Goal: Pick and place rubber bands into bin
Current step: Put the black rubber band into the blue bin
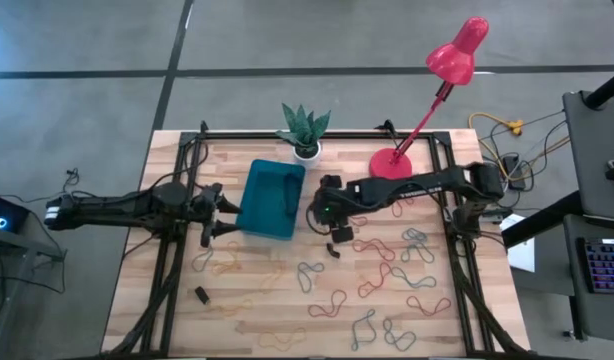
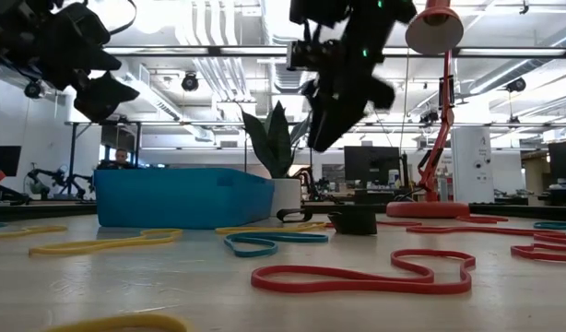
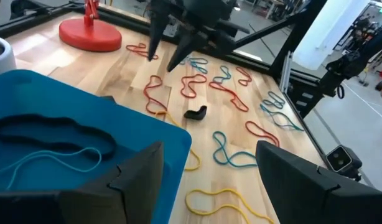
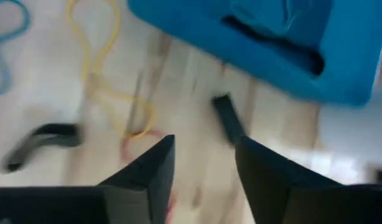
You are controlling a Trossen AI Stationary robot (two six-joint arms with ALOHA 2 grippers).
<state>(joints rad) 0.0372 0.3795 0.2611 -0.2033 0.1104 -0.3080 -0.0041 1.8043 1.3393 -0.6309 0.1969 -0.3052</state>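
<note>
The right gripper [image 1: 329,222] is hovering above the surface [image 1: 267,320] just beside the bin [image 1: 270,199], with its fingers parted and nothing between them. The bin is lying toward the left arm from it, close by, with a dark band [image 3: 51,132] and a thin pale blue one [image 3: 48,165] already sitting inside. The left gripper [image 1: 215,210] is waiting wide open and empty at the bin's opposite long side. The loose rubber bands [image 1: 387,275] are lying scattered across the surface, most of them below and outward from the right gripper, away from the bin, so the right arm is clearly the nearer one. A yellow band [image 4: 107,68] is showing beyond its fingers; the blurred wrist view probably also shows a small red piece [image 4: 134,144] nearer them.
</note>
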